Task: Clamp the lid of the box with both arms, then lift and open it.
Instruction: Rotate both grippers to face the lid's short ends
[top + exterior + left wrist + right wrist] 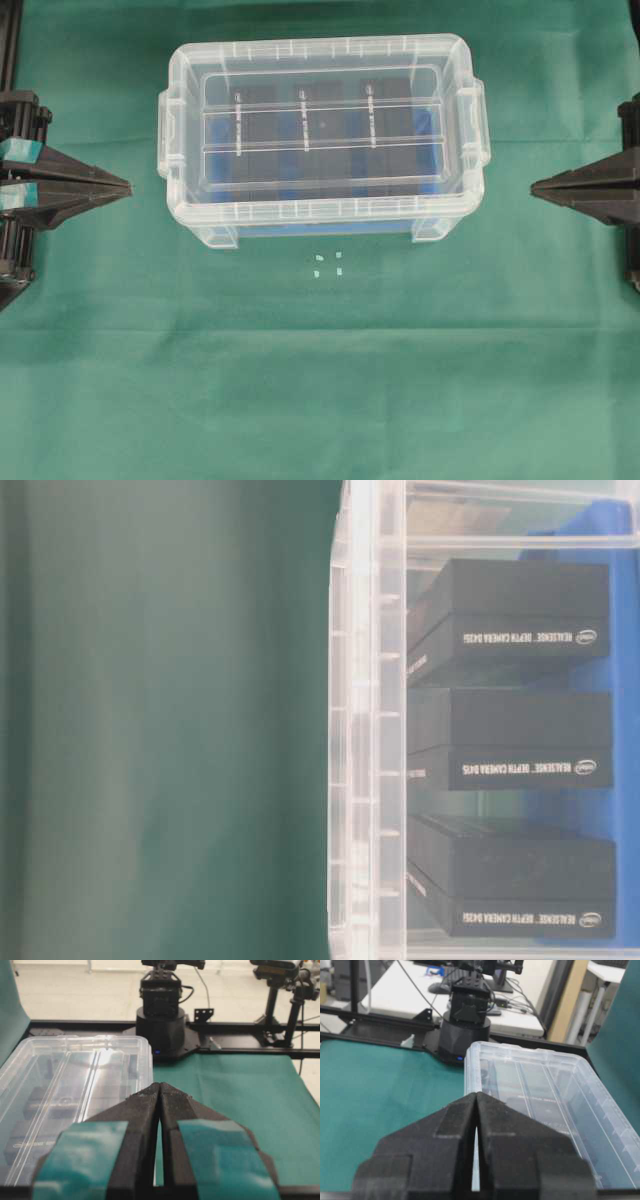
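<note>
The clear box (pixel 200 225) stands at the middle back of the green cloth, with the flat ribbed lid (pixel 322 60) seated on its rim. Through the plastic I see a blue liner and three black packs (pixel 510 730). My left gripper (pixel 128 186), teal-taped, hangs shut just left of the box's left end, apart from it, with nothing held. Off the box's right end my right gripper (pixel 534 186) is also shut and empty, with a gap of cloth between. The left wrist view shows the lid (pixel 75 1075) ahead-left of the left gripper (pixel 160 1085); the right wrist view has the lid (pixel 540 1085) ahead-right of the right gripper (pixel 476 1094).
Small white specks (pixel 328 262) lie on the green cloth (pixel 320 380) in front of the box. Each wrist view shows the opposite arm's black base (pixel 160 1015) (pixel 465 1025) beyond the box. The cloth runs wide toward the near edge.
</note>
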Tool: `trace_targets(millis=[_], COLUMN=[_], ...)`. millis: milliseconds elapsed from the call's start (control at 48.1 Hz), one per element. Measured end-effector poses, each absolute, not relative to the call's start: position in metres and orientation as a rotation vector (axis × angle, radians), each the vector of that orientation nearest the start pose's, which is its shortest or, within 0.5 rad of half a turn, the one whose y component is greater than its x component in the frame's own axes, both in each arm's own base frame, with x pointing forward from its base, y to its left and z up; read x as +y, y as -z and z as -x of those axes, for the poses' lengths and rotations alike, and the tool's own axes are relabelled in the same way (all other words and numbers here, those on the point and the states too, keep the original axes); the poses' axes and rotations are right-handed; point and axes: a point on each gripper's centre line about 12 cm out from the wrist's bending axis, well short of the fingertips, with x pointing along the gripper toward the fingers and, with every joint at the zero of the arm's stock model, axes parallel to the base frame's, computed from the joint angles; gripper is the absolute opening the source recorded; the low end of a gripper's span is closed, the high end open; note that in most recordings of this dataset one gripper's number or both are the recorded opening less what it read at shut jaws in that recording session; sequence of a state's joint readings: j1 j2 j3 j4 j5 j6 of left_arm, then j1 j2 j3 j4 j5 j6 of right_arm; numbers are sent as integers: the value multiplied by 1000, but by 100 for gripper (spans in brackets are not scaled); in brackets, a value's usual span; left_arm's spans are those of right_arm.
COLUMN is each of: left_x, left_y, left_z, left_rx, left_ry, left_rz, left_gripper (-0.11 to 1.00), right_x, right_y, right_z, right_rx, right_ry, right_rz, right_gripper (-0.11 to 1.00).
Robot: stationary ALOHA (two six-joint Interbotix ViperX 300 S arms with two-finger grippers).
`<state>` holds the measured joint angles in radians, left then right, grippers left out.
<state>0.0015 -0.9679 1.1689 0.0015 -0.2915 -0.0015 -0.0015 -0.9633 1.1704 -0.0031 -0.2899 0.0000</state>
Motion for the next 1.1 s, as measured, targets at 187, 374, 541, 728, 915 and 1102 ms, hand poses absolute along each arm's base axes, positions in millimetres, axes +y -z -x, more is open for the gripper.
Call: trace_targets(millis=[187,374,541,728,915,1102], left_x=[-2,-6,-21,-41,-45,-34], left_y=[-291,-289,-283,-280,-274,-259], left_z=[-199,-199,-198,-195,-194,-195], left_rx=[-45,-19,22,54,106,264], left_ry=[8,31,106,206,227,160], left_rz=[-12,-17,-18,-18,-7,83], left_gripper=[1,1,1,1,1,1], right_x=[-1,0,3,14,19,19], right_y=[-287,-289,-282,-276,-270,-263], right_z=[-202,-205,-206,-206,-207,-213], right_rx=[-12,18,72,122,202,385], right_ry=[2,1,-15,-67,-85,-68], right_rz=[3,3,-7,-25,-46,-90], right_gripper=[1,1,1,1,1,1])
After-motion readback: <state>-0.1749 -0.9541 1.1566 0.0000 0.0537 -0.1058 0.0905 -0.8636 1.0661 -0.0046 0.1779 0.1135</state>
